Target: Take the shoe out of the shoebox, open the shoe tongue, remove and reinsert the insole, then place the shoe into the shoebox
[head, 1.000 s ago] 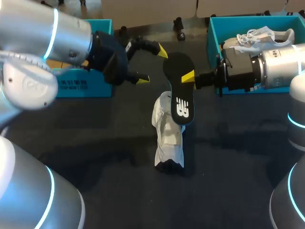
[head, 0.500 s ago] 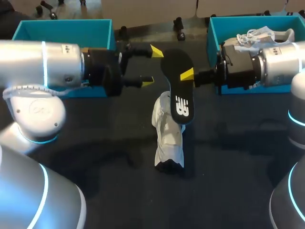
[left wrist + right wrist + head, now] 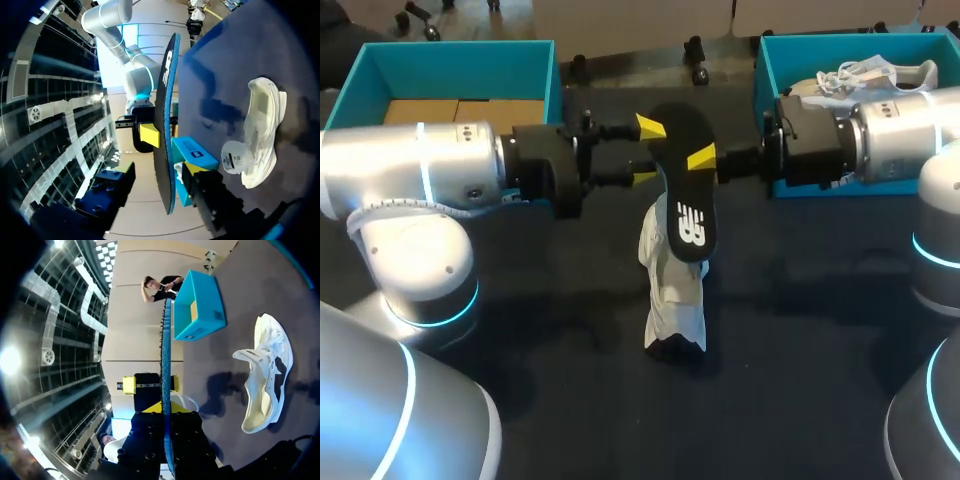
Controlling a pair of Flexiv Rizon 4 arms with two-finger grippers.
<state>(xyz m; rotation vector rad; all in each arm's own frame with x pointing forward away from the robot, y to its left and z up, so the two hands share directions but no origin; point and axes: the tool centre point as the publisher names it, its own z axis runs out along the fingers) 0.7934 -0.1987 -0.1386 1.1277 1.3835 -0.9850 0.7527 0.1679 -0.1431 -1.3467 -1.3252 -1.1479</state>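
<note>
Insole, black with a white logo, hangs upright in the air above the white shoe, pinched near its upper end by the right gripper, whose fingers press it from both faces. The left gripper sits just beside the insole's other edge with its jaws spread wide, gripping nothing. The shoe stands upright on the dark table, between the left shoebox and the right shoebox, which holds a second shoe.
</note>
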